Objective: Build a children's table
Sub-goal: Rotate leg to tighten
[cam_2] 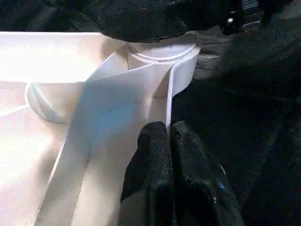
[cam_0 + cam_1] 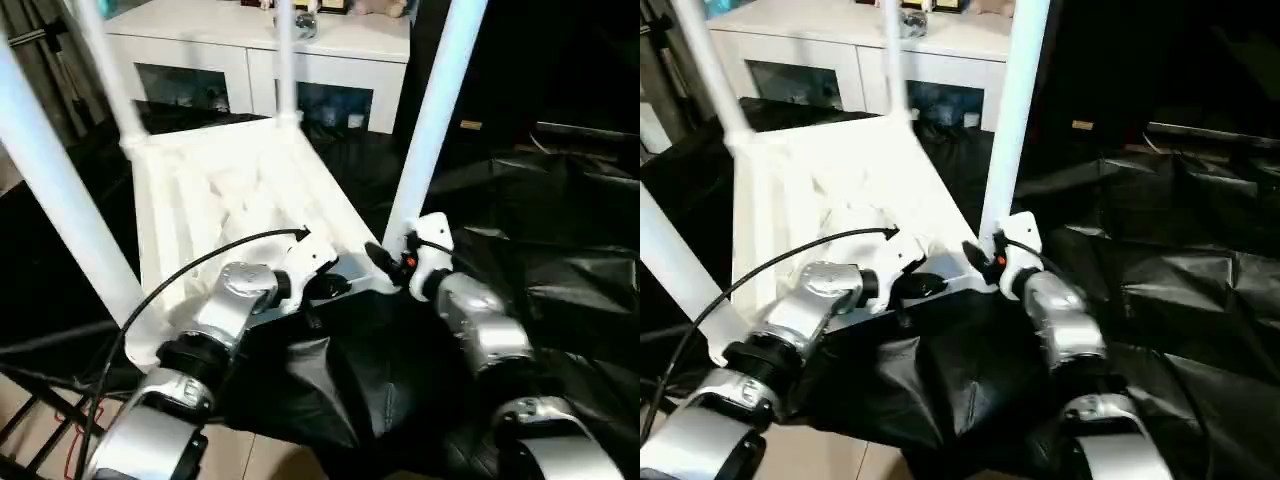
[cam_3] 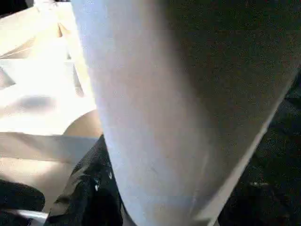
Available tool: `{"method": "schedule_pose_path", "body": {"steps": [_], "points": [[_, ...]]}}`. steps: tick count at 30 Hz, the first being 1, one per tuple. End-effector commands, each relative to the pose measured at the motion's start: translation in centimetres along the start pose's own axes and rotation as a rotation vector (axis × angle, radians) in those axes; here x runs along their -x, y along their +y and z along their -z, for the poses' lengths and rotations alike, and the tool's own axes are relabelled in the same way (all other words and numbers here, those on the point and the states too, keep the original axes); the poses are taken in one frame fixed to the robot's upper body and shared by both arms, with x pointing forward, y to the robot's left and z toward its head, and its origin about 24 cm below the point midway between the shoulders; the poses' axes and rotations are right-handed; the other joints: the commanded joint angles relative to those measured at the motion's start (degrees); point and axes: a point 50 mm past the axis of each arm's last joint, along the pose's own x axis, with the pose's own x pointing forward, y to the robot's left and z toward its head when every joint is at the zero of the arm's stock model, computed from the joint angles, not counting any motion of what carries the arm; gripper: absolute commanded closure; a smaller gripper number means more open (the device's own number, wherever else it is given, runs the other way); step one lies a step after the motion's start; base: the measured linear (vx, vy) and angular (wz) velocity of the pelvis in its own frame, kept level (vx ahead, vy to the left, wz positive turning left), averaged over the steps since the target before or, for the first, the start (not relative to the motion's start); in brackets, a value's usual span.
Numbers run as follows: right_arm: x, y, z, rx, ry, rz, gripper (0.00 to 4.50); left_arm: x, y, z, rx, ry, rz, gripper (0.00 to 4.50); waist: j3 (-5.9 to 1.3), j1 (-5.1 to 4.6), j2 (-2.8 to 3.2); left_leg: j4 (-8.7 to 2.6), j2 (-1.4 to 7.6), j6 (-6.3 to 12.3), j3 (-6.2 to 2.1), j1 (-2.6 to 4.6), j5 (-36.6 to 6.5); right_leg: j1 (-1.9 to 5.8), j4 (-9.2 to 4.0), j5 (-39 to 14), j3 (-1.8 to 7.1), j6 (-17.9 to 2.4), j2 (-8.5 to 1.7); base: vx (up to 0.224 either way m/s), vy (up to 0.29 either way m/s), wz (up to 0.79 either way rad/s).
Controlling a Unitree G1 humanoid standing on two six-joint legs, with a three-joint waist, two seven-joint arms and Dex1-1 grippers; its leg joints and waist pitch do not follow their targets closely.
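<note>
Right gripper [image 2: 392,262], fingers around the upright near-right leg [image 2: 432,120] (nearer arm); left gripper [image 1: 170,141] pinched on tabletop [image 2: 215,190] rim, centre frame.

one white tabletop [image 2: 230,190], lying underside up. four white tube legs standing in the tabletop's corner sockets: near left [image 2: 50,180], far left [image 2: 105,65], far right [image 2: 285,60], near right [image 2: 435,115]. two grippers at the tabletop's near edge: left gripper [image 2: 325,287], right gripper [image 2: 385,262]. one white cabinet [image 2: 260,55] beyond the tabletop.
</note>
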Motion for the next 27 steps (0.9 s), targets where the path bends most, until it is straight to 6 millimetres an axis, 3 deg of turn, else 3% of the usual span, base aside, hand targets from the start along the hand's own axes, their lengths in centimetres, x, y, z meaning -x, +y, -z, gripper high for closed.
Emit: {"method": "schedule_pose_path", "body": {"steps": [1,4,5,7,8,9,10,11,13,14,18,20,24,26,27], "points": [[-1.2,5.1,2.6,-0.099,0.104,-0.240,1.82,-1.9,-1.6,-2.1,-0.039,-0.061,0.018,4.50,-2.17,0.02,0.04,-4.28,0.78,1.36,0.02,-0.28,-19.3,1.95,-5.11,-19.3,1.89,-9.9,-2.22,0.000,0.000,0.00],[0.0,3.7,2.0,-0.018,0.101,-0.320,1.59,-1.7,-1.3,-1.9,-0.048,-0.058,0.018,4.50,-2.21,0.04,-0.01,-4.25,0.83,1.89,0.03,-0.36,-18.8,2.14,-5.06,-18.3,1.88,-10.3,-2.21,0.000,0.000,0.00],[0.0,3.7,2.0,-0.018,0.101,-0.320,1.37,-1.7,-1.3,-1.9,-0.048,-0.058,0.018,4.50,-2.37,0.41,-0.04,-4.01,0.98,2.35,0.23,-0.05,-18.0,2.01,-4.98,-15.9,2.01,-10.8,-2.17,0.000,0.000,0.00],[1.5,2.1,1.6,0.078,0.101,-0.352,1.37,-1.5,-1.1,-1.9,-0.057,-0.058,0.021,4.50,-2.46,0.66,-0.27,-3.80,0.97,2.94,0.45,0.05,-16.6,2.06,-4.72,-13.1,2.12,-11.8,-2.19,0.000,0.000,0.00],[3.3,-0.1,1.1,0.124,0.094,-0.363,1.37,-1.4,-0.9,-1.8,-0.061,-0.057,0.024,4.50,-2.59,1.04,-0.38,-3.53,0.97,3.77,0.59,-0.11,-14.4,2.28,-4.32,-9.7,2.17,-12.5,-2.10,0.000,0.000,0.00],[3.7,-0.6,0.9,0.135,0.093,-0.364,1.37,-1.3,-0.9,-1.8,-0.062,-0.057,0.025,4.50,-2.74,1.76,-0.40,-3.25,1.01,4.95,0.71,0.02,-12.4,2.50,-4.02,-6.2,2.17,-13.0,-2.02,0.000,0.000,0.00],[3.7,-0.6,0.9,0.135,0.093,-0.364,1.37,-1.3,-0.9,-1.8,-0.062,-0.057,0.025,4.50,-2.75,1.84,-0.56,-3.10,0.87,5.95,0.72,-0.49,-10.3,2.76,-3.54,-3.3,2.19,-13.8,-2.08,0.000,0.000,0.00],[5.6,-2.5,0.4,0.149,0.096,-0.367,1.37,-1.2,-0.8,-1.8,-0.065,-0.056,0.027,4.50,-2.79,2.08,-0.48,-3.06,0.80,6.51,0.72,-0.53,-9.4,2.89,-3.59,-3.4,2.04,-13.7,-2.16,0.000,0.000,0.00],[6.9,-3.8,0.0,0.151,0.099,-0.361,1.37,-1.2,-0.7,-1.7,-0.067,-0.055,0.030,4.50,-2.81,2.39,-0.67,-2.85,0.83,7.26,0.77,-0.48,-9.1,2.99,-3.67,-3.4,2.10,-13.8,-2.17,0.000,0.000,0.00],[8.7,-5.7,-0.8,0.159,0.097,-0.331,1.37,-1.0,-0.6,-1.6,-0.068,-0.053,0.033,4.50,-2.68,2.77,-0.66,-2.86,0.82,7.85,0.79,-0.61,-9.5,3.04,-3.86,-5.0,2.01,-13.7,-2.17,0.000,0.000,0.00],[11.5,-8.0,-2.1,0.143,0.080,-0.284,1.37,-0.8,-0.7,-1.3,-0.075,-0.052,0.045,4.50,-2.49,2.46,-0.78,-3.06,0.74,6.98,0.61,-0.88,-11.6,2.95,-4.46,-11.7,1.74,-11.9,-2.25,0.000,0.000,0.00],[12.3,-8.4,-2.3,0.130,0.083,-0.281,1.37,-0.7,-0.8,-1.2,-0.087,-0.057,0.059,4.50,-2.45,2.48,-0.82,-3.03,0.72,6.94,0.59,-0.79,-11.6,2.87,-4.78,-13.9,1.77,-11.2,-2.22,0.000,0.000,0.00],[13.5,-7.7,-2.2,0.082,0.112,-0.356,1.37,-0.6,-1.1,-1.4,-0.122,-0.101,0.075,4.50,-2.63,2.66,-1.06,-2.79,0.86,8.08,0.54,-1.18,-9.0,2.92,-4.29,-10.6,1.70,-11.3,-2.16,0.000,0.000,0.00],[13.4,-7.0,-2.0,0.078,0.120,-0.392,1.33,-0.5,-1.2,-1.6,-0.099,-0.130,0.079,4.06,-2.67,2.79,-1.06,-2.69,0.92,8.21,0.59,-1.10,-8.6,2.79,-4.23,-9.9,1.63,-11.6,-2.22,0.000,0.000,0.00],[13.1,-6.4,-1.9,0.073,0.122,-0.416,1.33,-0.5,-1.3,-1.9,-0.085,-0.153,0.090,4.06,-2.64,2.88,-1.10,-2.69,0.89,8.26,0.59,-1.25,-8.2,2.83,-4.11,-9.7,1.59,-11.9,-2.28,0.000,0.000,0.00]]}}
